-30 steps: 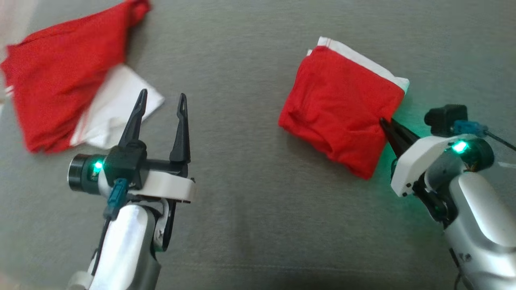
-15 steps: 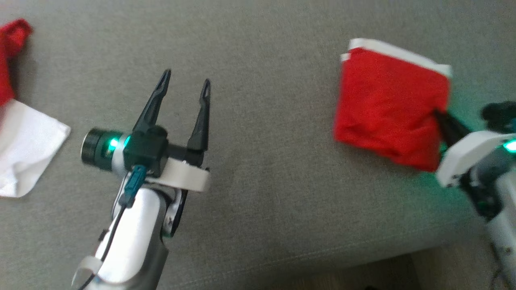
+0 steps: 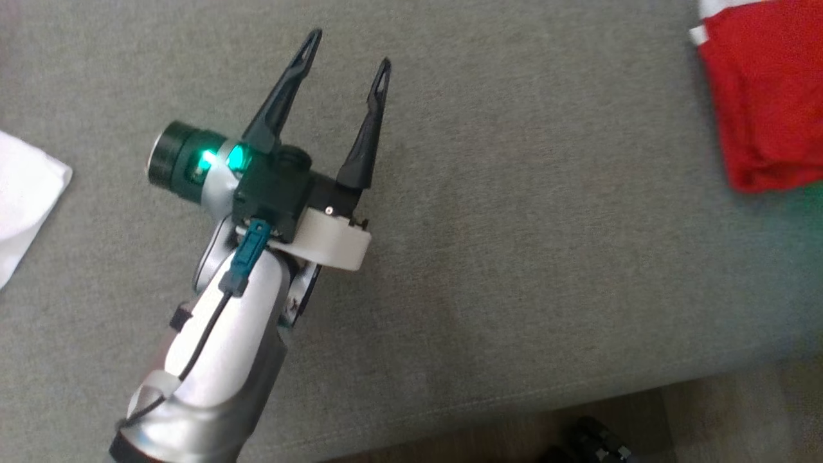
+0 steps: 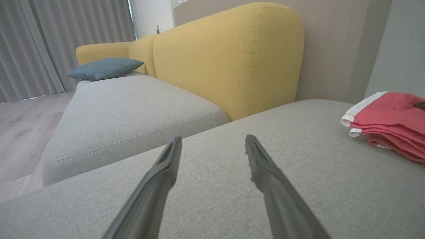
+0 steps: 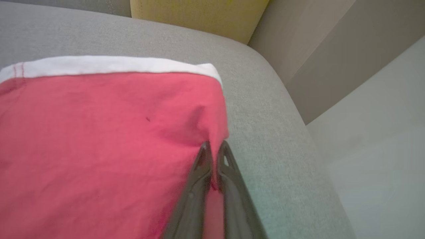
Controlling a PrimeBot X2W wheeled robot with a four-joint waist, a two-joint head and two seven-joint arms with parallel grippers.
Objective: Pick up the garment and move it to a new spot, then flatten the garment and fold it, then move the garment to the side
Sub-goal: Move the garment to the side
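Note:
The folded red garment with a white trim lies on the grey sofa seat at the head view's upper right edge. In the right wrist view the garment spreads below the camera, and my right gripper is shut on its right edge. It also appears as a folded red stack at the right of the left wrist view. My left gripper hangs open over bare grey cushion with nothing between its fingers, far left of the garment.
A white piece of cloth lies at the head view's left edge. The seat's front edge runs along the bottom, with floor below. A yellow backrest and a blue-grey pillow stand behind the seat.
The head camera has swung right, so the second red and white cloth slid out on the left. The right gripper and folded garment moved rightward to the seat's right end. The left gripper stays open.

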